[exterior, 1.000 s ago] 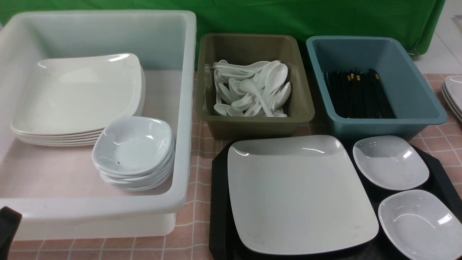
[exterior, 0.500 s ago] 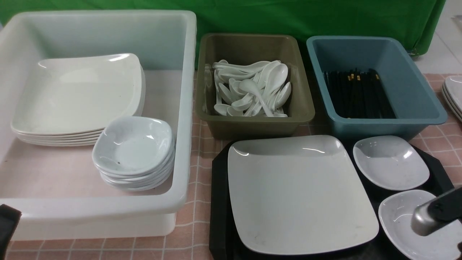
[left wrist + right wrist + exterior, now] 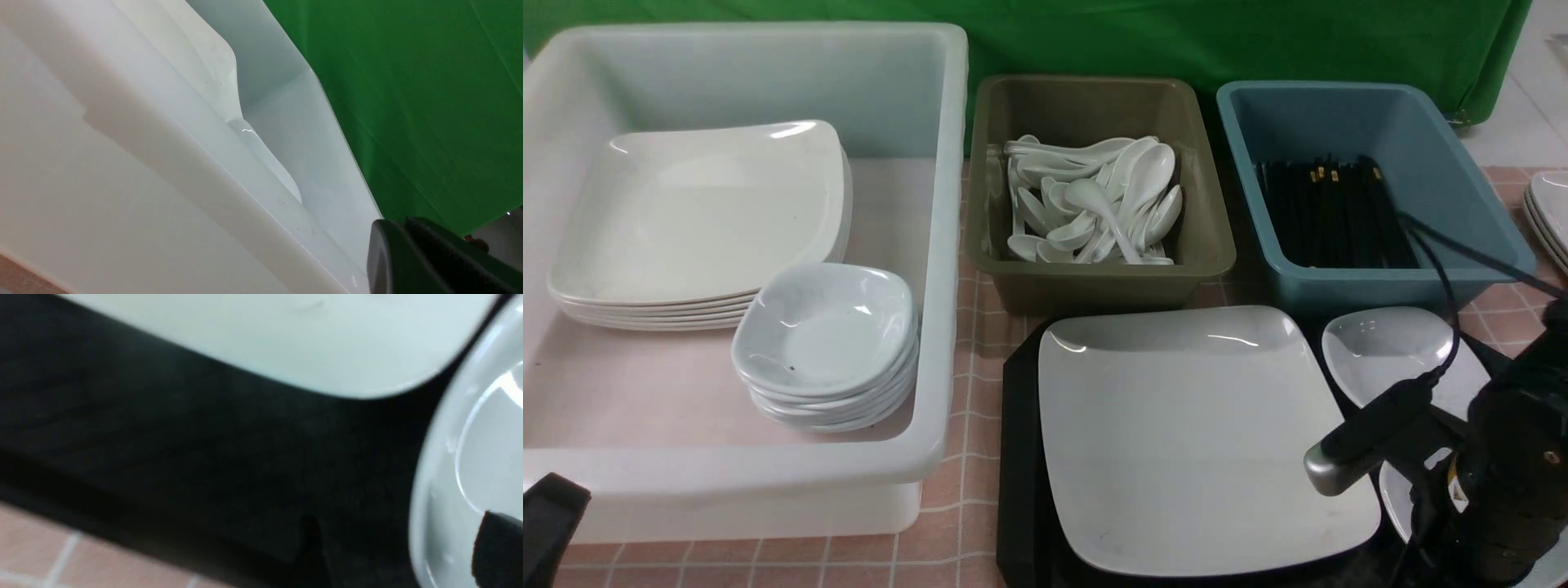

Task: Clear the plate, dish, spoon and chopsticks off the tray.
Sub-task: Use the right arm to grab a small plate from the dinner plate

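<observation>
Left gripper (image 3: 398, 237) sits nearest, well left of the tray (image 3: 1017, 457): fingers pressed together, empty, against the white tub (image 3: 931, 245) wall. Right gripper (image 3: 496, 555): one blurred fingertip over the near small dish (image 3: 457, 457) at the tray's near-right corner; fingers spread wide, empty. Right arm (image 3: 1515, 474) hides most of that dish. Plate (image 3: 1192, 441) fills the tray's left, with a bare strip between plate corner and dish. Far small dish (image 3: 1380, 351) lies behind. Beyond the tray: olive bin (image 3: 1094, 286) of soup spoons (image 3: 1094, 204), blue bin (image 3: 1462, 188) of chopsticks (image 3: 1331, 212).
</observation>
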### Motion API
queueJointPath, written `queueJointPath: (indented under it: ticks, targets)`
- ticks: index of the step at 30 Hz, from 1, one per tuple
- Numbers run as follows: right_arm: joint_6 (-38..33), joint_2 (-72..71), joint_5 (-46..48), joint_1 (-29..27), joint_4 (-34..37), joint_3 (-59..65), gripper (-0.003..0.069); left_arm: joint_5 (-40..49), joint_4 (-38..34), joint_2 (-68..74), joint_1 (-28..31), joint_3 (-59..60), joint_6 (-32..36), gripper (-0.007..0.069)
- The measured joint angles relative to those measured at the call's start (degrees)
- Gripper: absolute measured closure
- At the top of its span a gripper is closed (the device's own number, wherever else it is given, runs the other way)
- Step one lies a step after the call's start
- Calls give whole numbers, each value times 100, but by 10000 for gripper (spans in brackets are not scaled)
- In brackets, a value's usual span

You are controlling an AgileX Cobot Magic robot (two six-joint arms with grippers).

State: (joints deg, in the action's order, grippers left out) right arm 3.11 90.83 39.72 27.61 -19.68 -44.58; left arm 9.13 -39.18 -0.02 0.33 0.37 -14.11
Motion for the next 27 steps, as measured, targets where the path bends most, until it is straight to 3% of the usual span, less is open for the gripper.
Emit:
queueJointPath:
  ticks: [5,10,11,27]
  targets:
    - [61,404,-133,0,-159,-14,175,10,6,0,0,0,0,605]
    - [61,435,19,0,-230,-129,417,10,6,0,0,0,0,605]
    - [61,435,111,13,-247,-201,438,10,6,0,0,0,0,605]
    - [62,-403,1662,56,155,-638,580,10,21,0,0,0,0,605]
